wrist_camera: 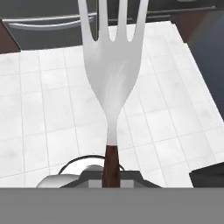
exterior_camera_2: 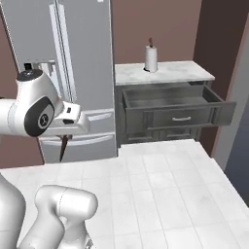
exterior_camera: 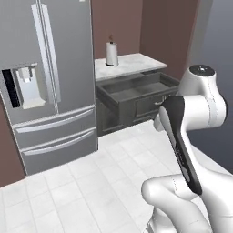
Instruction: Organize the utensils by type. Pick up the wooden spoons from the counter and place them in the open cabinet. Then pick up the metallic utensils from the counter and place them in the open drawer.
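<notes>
We start at our gripper (wrist_camera: 111, 177), whose jaws are pinched tight on the dark reddish-brown handle of a fork (wrist_camera: 113, 74). In the hand view the fork runs straight away from us, its silver neck widening into a broad head with tines that reach the top edge. Beneath it lies a white tiled floor (wrist_camera: 52, 109), with a grey appliance front and its long handle across the far edge.

In the right base view the hand sits at the left, low in front of the refrigerator (exterior_camera_2: 73, 58), and a thin dark sliver of the fork (exterior_camera_2: 63, 147) hangs down below the hand.

Farther out, the open drawer (exterior_camera_2: 170, 104) stands pulled out from a dark grey cabinet to the right of the refrigerator. Its floor looks flat and grey; we cannot tell whether anything lies inside. The fork is well apart from it, across the tiled floor.

Above the drawer runs the counter (exterior_camera_2: 170, 73), white marble with grey veins. A paper towel roll (exterior_camera_2: 151, 58) stands upright on it near the back wall. In the left base view the same drawer (exterior_camera: 132, 91) shows beyond the white arm, with the counter (exterior_camera: 132, 63) and the roll (exterior_camera: 112, 53) behind it.
</notes>
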Available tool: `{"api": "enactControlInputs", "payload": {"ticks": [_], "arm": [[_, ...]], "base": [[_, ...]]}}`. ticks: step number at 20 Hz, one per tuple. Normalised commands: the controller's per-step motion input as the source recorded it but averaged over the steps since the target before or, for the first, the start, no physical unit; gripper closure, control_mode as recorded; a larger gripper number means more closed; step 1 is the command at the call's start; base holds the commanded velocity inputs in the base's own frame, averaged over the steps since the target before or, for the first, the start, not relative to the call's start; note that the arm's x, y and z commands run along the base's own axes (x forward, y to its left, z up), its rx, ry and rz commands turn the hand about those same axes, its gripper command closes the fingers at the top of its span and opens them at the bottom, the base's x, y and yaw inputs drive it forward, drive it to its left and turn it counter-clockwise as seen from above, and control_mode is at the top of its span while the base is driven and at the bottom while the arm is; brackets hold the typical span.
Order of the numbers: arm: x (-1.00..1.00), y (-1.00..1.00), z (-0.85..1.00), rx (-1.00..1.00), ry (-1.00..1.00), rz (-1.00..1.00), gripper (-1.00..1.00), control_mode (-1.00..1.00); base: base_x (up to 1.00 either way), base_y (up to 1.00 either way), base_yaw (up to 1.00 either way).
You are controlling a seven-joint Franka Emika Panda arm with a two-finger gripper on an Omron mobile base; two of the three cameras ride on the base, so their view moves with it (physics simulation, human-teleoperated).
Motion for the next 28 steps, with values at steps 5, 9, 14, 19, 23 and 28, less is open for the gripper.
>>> {"api": "enactControlInputs", "payload": {"ticks": [5, 9, 14, 19, 23, 28], "arm": [[0.0, 0.0, 0.0, 0.0, 0.0, 0.0, 1.0, 1.0], [0.0, 0.0, 0.0, 0.0, 0.0, 0.0, 1.0, 1.0], [0.0, 0.0, 0.0, 0.0, 0.0, 0.0, 1.0, 1.0], [0.0, 0.0, 0.0, 0.0, 0.0, 0.0, 1.0, 1.0], [0.0, 0.0, 0.0, 0.0, 0.0, 0.0, 1.0, 1.0], [0.0, 0.0, 0.0, 0.0, 0.0, 0.0, 1.0, 1.0]], "base": [[0.58, 0.13, -0.08], [0.61, 0.36, -0.16], [0.57, 0.32, -0.18], [0.51, 0.25, -0.19], [0.29, 0.29, -0.25], [0.3, 0.36, -0.26]]}}
